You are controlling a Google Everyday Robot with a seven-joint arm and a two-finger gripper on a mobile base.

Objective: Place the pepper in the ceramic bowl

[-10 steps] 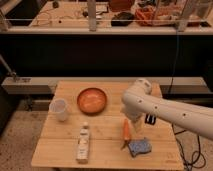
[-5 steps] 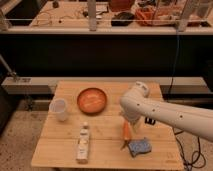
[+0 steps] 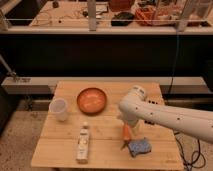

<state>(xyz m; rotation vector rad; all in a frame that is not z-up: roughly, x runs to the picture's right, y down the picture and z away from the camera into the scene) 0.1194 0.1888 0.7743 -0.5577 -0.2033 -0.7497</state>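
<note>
The slim orange-red pepper [image 3: 126,133] lies on the wooden table [image 3: 105,135], right of centre, its stem pointing toward the front edge. The round orange-brown ceramic bowl [image 3: 92,100] sits at the back centre-left of the table, with nothing in it. My white arm reaches in from the right. Its gripper [image 3: 127,123] hangs directly over the pepper's upper end, mostly hidden under the arm's wrist. Whether it touches the pepper does not show.
A translucent white plastic cup [image 3: 59,109] stands left of the bowl. A small bottle [image 3: 82,144] lies near the front left. A blue-grey sponge [image 3: 139,146] lies just right of the pepper's stem. A dark counter and railing stand behind the table.
My arm has shifted slightly left and lower, bringing the gripper down over the pepper. The pepper, bowl, cup, bottle and sponge have not moved.
</note>
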